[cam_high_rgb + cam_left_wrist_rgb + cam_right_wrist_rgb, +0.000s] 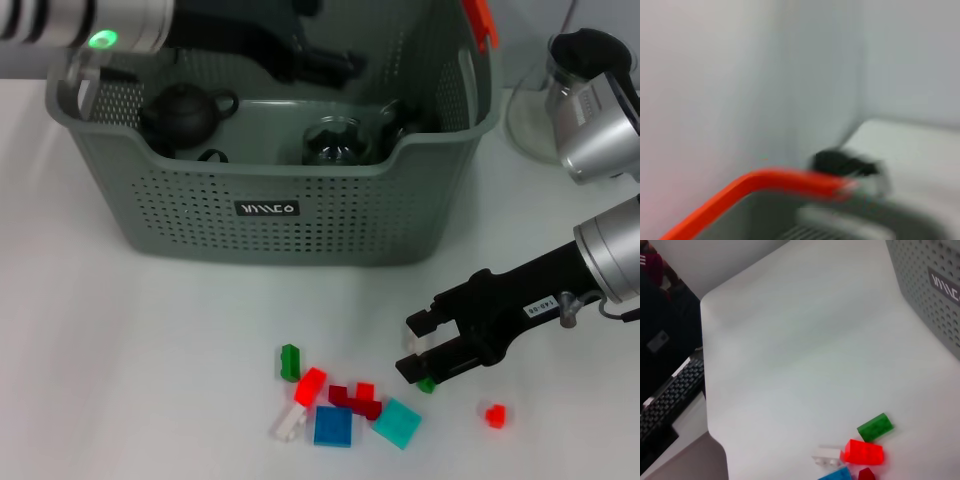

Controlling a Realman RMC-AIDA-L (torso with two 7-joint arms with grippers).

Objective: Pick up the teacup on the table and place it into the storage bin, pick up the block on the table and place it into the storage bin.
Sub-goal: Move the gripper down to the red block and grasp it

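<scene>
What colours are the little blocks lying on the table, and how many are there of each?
green blocks: 2
red blocks: 3
dark red block: 1
white blocks: 2
blue block: 1
teal block: 1
Total: 10

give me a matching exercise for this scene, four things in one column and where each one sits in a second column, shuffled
Things:
1. dark teapot
2. lone small red block
3. blue square block
4. right gripper

Places:
A. on the table, apart from the pile, on the robot's right
B. low over the table at the right edge of the block pile
C. inside the storage bin, at its left end
D. in the block pile, beside the teal block

Pairs: 1-C, 2-A, 3-D, 4-B
</scene>
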